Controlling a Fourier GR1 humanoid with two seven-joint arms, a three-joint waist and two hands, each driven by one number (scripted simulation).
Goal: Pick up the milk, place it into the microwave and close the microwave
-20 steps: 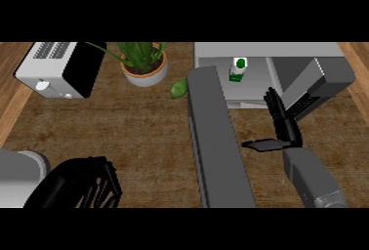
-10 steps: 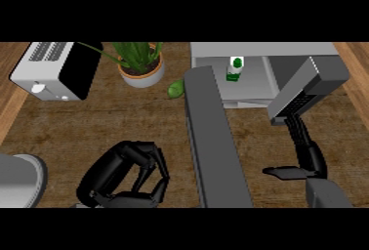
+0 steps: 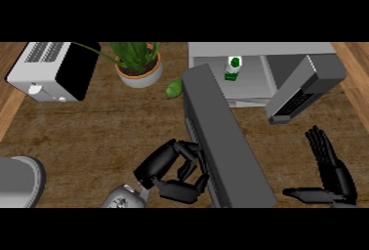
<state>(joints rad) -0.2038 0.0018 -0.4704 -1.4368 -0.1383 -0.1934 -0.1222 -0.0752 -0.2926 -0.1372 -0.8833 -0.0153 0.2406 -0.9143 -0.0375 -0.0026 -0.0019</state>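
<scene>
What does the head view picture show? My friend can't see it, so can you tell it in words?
A milk bottle stands inside an open microwave, whose long grey door swings out toward the viewer. The robot's left hand curls against the door, and the right hand is open beside it. A toaster and potted plant sit at left.

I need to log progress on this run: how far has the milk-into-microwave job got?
Done: the milk stands inside the microwave. In hand: the left hand, fingers curled, is against the open microwave door, seemingly to swing it. Left: the door is wide open and needs closing. The right hand rests open at lower right.
</scene>
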